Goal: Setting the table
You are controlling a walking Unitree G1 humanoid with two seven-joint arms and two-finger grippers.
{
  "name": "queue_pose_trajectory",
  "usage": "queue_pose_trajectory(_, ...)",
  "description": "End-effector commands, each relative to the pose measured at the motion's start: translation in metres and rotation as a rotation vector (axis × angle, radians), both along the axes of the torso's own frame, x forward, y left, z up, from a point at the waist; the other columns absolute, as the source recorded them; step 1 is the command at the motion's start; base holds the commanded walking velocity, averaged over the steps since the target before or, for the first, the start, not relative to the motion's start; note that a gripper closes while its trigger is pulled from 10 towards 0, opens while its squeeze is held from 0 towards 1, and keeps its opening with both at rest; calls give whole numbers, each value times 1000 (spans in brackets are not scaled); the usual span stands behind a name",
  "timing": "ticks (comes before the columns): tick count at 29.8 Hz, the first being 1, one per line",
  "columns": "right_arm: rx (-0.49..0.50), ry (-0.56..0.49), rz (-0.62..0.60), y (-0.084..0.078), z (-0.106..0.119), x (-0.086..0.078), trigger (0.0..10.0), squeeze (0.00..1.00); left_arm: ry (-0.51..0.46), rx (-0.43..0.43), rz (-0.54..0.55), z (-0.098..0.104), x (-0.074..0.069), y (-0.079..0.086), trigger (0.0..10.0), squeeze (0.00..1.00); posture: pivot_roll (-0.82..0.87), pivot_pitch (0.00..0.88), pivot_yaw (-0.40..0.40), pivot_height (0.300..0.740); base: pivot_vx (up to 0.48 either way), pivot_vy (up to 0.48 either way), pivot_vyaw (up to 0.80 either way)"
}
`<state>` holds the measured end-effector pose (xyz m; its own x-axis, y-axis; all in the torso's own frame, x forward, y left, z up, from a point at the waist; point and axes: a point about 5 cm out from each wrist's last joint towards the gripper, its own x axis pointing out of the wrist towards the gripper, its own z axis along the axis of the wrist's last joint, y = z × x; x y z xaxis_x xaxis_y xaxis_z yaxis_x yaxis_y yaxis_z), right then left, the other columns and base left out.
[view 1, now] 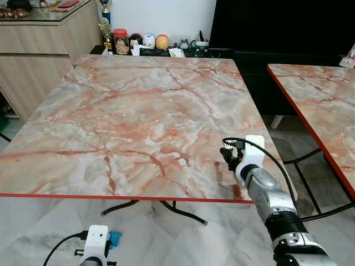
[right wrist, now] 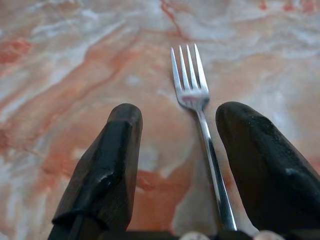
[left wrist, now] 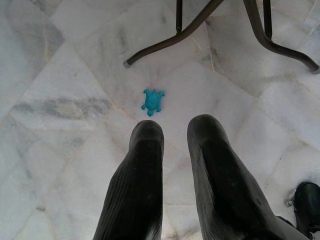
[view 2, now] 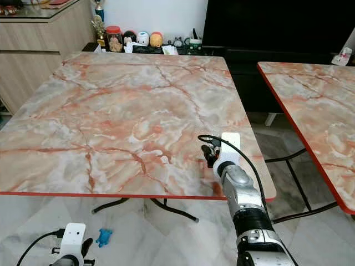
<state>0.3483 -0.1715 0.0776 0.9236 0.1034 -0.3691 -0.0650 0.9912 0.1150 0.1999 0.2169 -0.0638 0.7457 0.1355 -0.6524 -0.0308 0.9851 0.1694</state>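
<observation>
Right gripper (right wrist: 177, 150) fingers spread wide over fork (right wrist: 200, 120), not clamping it.
Fork lies flat on marble table (view 1: 138, 122) near its front right edge; left gripper (left wrist: 175, 150) slightly parted, empty, above floor (left wrist: 60, 100).

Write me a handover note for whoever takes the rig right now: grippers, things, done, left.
Right gripper: open over the near right part of the marble table, a fork lying between its fingers, tines pointing away.
Left gripper: open, holding nothing, high over the floor, a small blue turtle toy well below it.
Done: fork is on the table.
Left: no other tableware is on the table yet.
</observation>
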Motion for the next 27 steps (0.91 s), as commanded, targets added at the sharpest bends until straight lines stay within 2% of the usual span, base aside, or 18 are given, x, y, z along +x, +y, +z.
queue_pose_trajectory(1, -5, -15, -13, -4, 6, 5, 10000, 0, 31, -9, 7, -4, -5, -2, 10000, 0, 117, 0, -32, 740, 0, 0, 0)
queue_pose_trajectory(21, -4, 3, -31, -11, 2, 10, 10000, 0, 32, -6, 7, -4, -5, -3, 10000, 0, 124, 0, -34, 740, 0, 0, 0)
queue_pose_trajectory(27, -1, 32, -36, -13, -6, 7, 10000, 0, 33, -6, 9, -5, -6, -3, 10000, 0, 128, 0, -36, 740, 0, 0, 0)
